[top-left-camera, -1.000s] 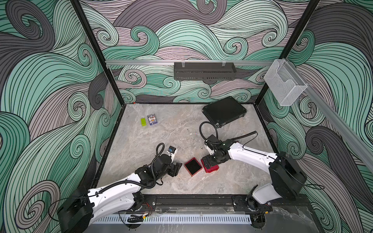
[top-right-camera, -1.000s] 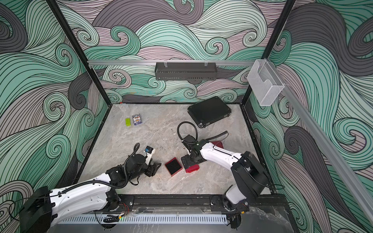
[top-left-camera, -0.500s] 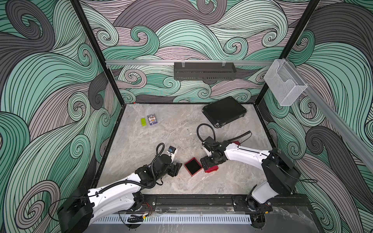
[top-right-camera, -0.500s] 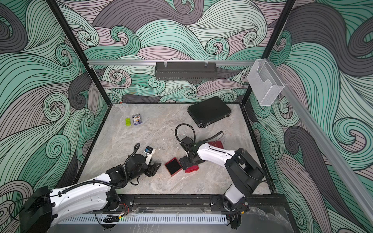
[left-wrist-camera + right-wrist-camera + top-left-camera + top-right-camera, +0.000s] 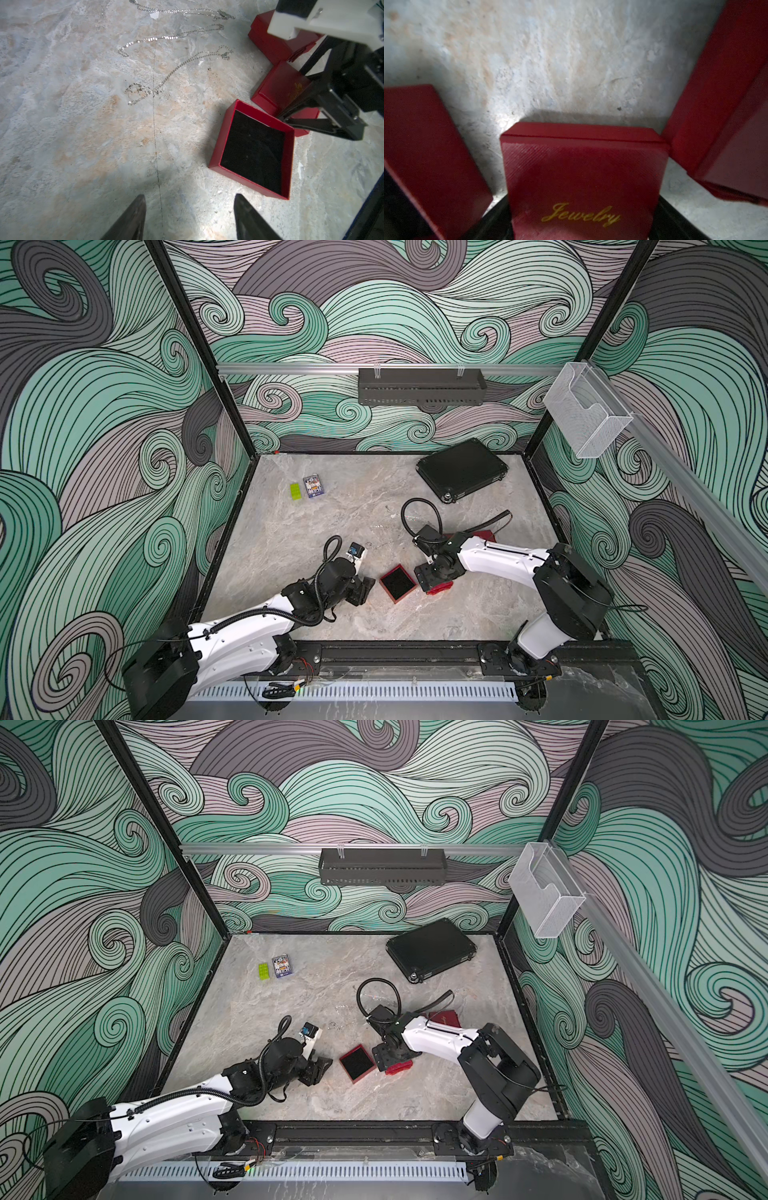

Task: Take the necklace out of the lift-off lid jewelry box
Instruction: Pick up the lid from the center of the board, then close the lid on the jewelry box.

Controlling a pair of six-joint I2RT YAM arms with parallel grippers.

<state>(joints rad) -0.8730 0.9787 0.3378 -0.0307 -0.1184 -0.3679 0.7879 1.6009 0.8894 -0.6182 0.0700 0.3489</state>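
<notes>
so far, part of this looks done: three silver chains lie loose on the desk, well apart from the boxes. the open box base has no lid on it, and its black lining is bare with nothing in it.

your right gripper sits low over the closed box, just beside that empty base. its jaws stand wide, one on each side of the lid with "jewelry" in gold script. you cannot tell from these views whether they are pressing on it or only straddling it. that lid is on and seated, so any necklace inside is hidden. that is likely the one you have left to fetch.

your left gripper hangs low over bare desk near the empty base, with its jaws moderately wide and holding nothing.

what is left for you, then: lift the lid clear, set it aside, and pick the necklace out of the lining. more red boxes sit behind the right arm, closed as far as can be seen.
</notes>
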